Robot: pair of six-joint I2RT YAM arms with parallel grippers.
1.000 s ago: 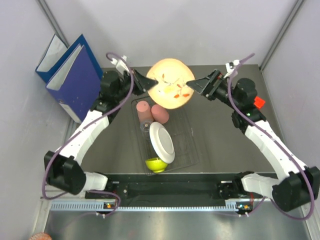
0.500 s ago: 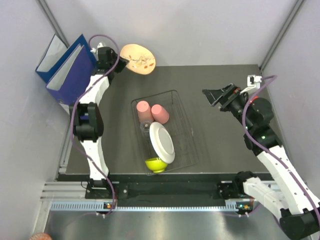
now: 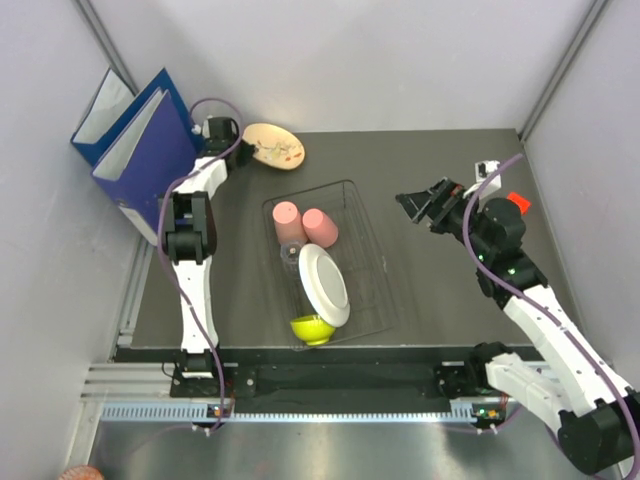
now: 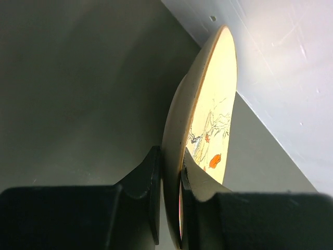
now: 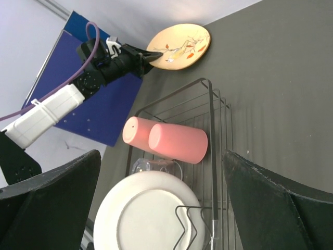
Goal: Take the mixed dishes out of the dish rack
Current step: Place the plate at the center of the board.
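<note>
My left gripper [image 3: 240,150] is shut on the rim of the tan patterned plate [image 3: 276,147], holding it tilted low over the table's back left corner. In the left wrist view both fingers [image 4: 153,177] pinch the plate [image 4: 214,99] edge-on. My right gripper [image 3: 413,204] is open and empty, right of the dish rack [image 3: 373,245]. The rack holds two pink cups [image 3: 287,219] [image 3: 321,227], a clear glass [image 3: 288,252], the white plate [image 3: 323,284] and the lime-yellow bowl [image 3: 312,328]. The right wrist view shows the rack [image 5: 212,120], the cups [image 5: 179,143], the white plate [image 5: 151,213] and the tan plate [image 5: 179,46].
A blue ring binder [image 3: 140,140] stands at the back left, just beside the left gripper. A small red cube [image 3: 517,203] lies at the right edge behind the right arm. Grey walls close the back and both sides.
A second ago only the left gripper held the tan plate above the rack, the right already open at its edge. The right gripper drew back right; the left carried the plate to the back left and lowered it.
</note>
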